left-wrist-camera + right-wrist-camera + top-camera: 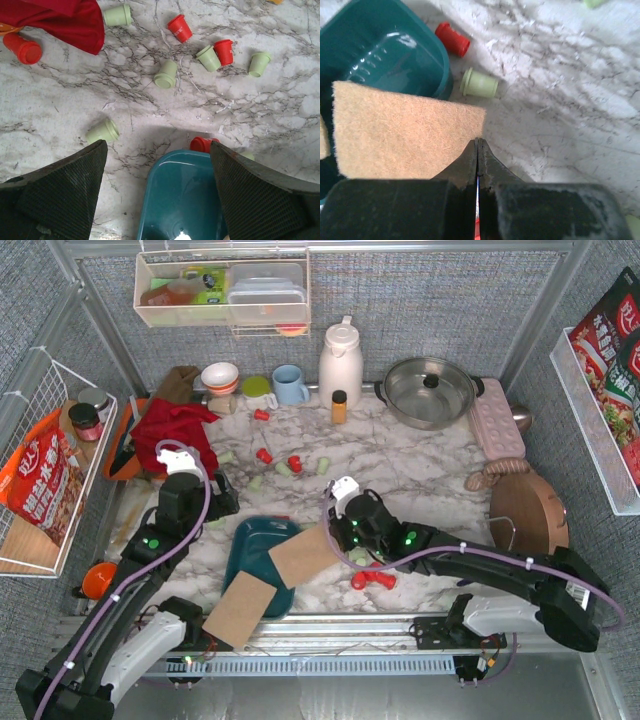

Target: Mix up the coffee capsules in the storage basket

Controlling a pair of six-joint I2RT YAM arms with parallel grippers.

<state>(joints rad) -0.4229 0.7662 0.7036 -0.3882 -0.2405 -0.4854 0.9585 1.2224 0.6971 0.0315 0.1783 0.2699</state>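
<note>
The teal storage basket [255, 545] [182, 200] [385, 47] lies near the front middle, with two brown cardboard pieces [305, 555] [405, 132] across it. Red and pale green coffee capsules [294, 463] [166, 75] are scattered on the marble behind it. A red one [201, 144] [452, 39] and a green one [480, 83] lie just outside its rim. No capsule shows in the visible part of the basket. My left gripper [225, 502] [157, 150] hangs open over the basket's far end. My right gripper [335, 530] [478, 142] is shut on the upper cardboard.
A red cloth [170, 430] [65, 20] lies at the back left. Behind the capsules stand a blue mug [290, 385], a white jug [340, 360], an amber bottle [339, 407] and a steel pot [430, 390]. A round wooden board [527, 510] lies right; more red capsules [370, 578] lie under my right arm.
</note>
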